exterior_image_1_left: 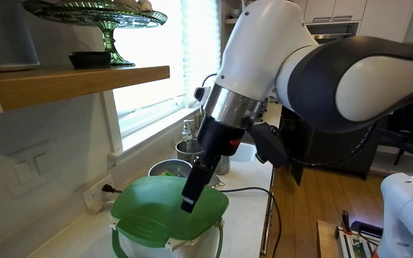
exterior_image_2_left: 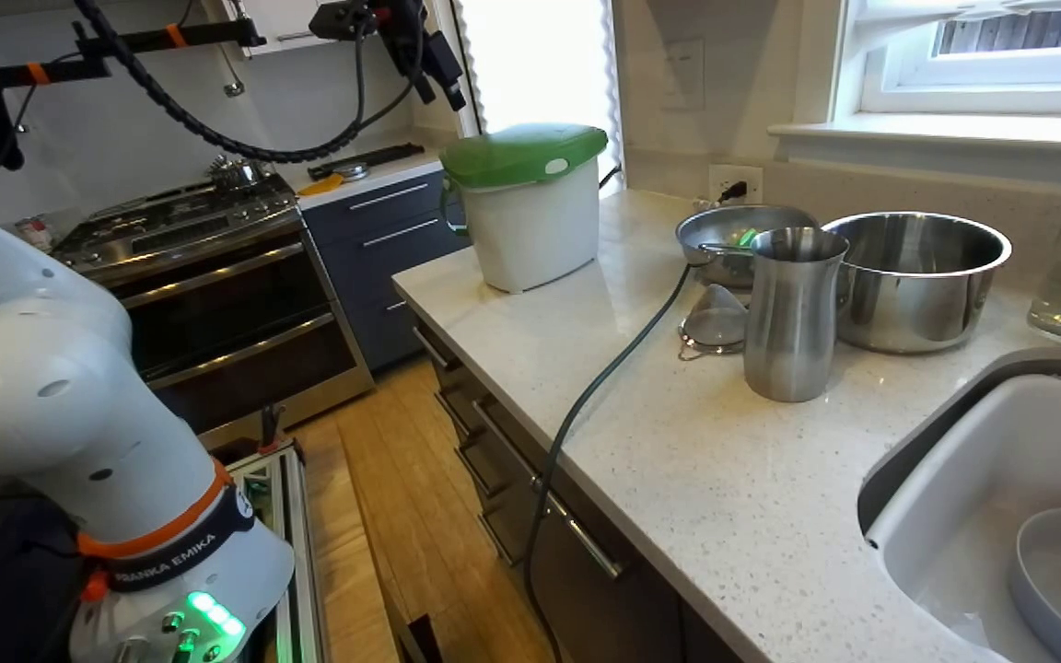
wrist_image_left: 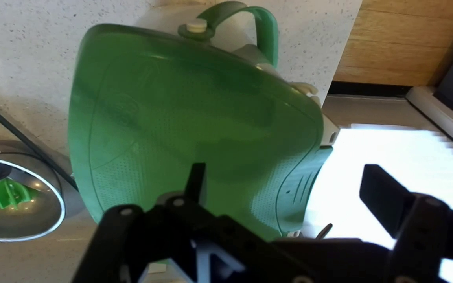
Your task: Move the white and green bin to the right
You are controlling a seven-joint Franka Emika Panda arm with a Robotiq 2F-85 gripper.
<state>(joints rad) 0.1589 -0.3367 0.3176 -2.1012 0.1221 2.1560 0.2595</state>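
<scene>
The white and green bin (exterior_image_1_left: 149, 204) stands upright on the counter, with its green lid closed. In an exterior view its white body (exterior_image_2_left: 538, 226) shows near the counter's end, with its green handle hanging at the side. My gripper (exterior_image_1_left: 188, 205) points down at a slant over the lid. In another view my gripper (exterior_image_2_left: 446, 94) shows above the bin's lid level, with a visible gap. In the wrist view my gripper (wrist_image_left: 285, 175) is open and empty. One finger is over the green lid (wrist_image_left: 187, 114) and the other is past its notched edge.
A steel bowl (exterior_image_2_left: 724, 262), steel cup (exterior_image_2_left: 790, 322), steel pot (exterior_image_2_left: 922, 295) and small strainer (exterior_image_2_left: 715, 322) stand between bin and sink (exterior_image_2_left: 973, 516). A dark cord (exterior_image_2_left: 600, 378) crosses the counter. A wooden shelf (exterior_image_1_left: 84, 83) holds a green glass cake stand (exterior_image_1_left: 109, 39).
</scene>
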